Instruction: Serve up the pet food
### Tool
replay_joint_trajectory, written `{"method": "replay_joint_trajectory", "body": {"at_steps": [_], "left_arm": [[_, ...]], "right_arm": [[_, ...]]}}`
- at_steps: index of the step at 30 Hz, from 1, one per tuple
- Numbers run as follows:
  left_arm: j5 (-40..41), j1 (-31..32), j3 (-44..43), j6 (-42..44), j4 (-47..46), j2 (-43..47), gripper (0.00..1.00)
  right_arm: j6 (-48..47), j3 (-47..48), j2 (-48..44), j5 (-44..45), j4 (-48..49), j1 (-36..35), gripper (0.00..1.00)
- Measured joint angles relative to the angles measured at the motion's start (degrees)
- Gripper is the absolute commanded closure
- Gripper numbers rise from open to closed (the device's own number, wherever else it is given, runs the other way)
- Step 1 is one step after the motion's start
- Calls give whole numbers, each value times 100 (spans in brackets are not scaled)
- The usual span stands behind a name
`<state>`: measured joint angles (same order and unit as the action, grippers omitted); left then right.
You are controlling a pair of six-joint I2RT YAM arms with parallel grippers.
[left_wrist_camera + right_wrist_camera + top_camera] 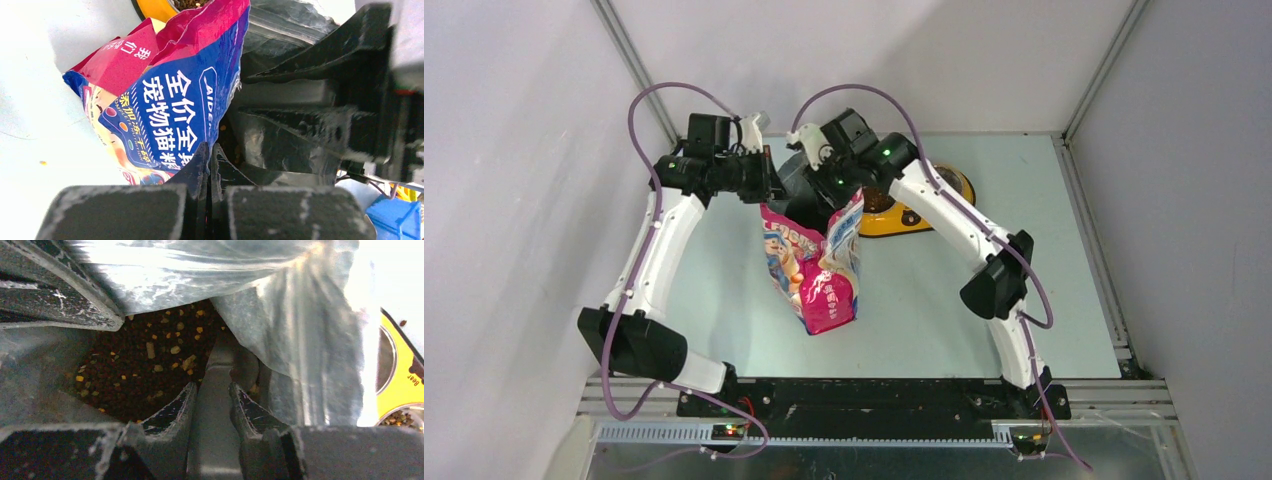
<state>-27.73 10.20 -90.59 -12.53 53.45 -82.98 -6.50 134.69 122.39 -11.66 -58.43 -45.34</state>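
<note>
Bag point(814, 270) stands upright mid-counter point(944, 320), mouth open. Left end effector point(206, 159) is pinched together on the bag's rim, holding the mouth apart. Right end effector point(212, 390) is down inside the mouth, clamped on the handle of the scoop point(220, 352). The scoop's far end lies against the kibble point(145, 365); cannot tell if it is loaded.

Most of the kibble sits in the bag, dark brown with a few yellow bits. Yellow bowl point(894, 218) is just behind the bag, to its right. One steel cup shows some kibble; the other looks bare where visible.

Judgement: serving is partly done, at a scooping stage. Left to do: lift the scoop out, carry it to the bowl and tip, perhaps more than once.
</note>
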Motion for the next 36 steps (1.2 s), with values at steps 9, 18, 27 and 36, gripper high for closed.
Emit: {"method": "replay_joint_trajectory", "body": {"at_steps": [9,18,27,36], "left_arm": [[24,0,0,-13,-7,-4,100],[63,0,-225,83,105,-282,100],[356,2,-254,94,85,-297,100],[452,4,-254,101,72,-297,100]], "right_arm": [[-627,-824,122,127,378,-238,100],[-664,-1526,-55,-153,870,-219,100],[-431,-1755,-111,-1064,1067,149,100],[-50,-1467,48,-2197,887,304,100]]}}
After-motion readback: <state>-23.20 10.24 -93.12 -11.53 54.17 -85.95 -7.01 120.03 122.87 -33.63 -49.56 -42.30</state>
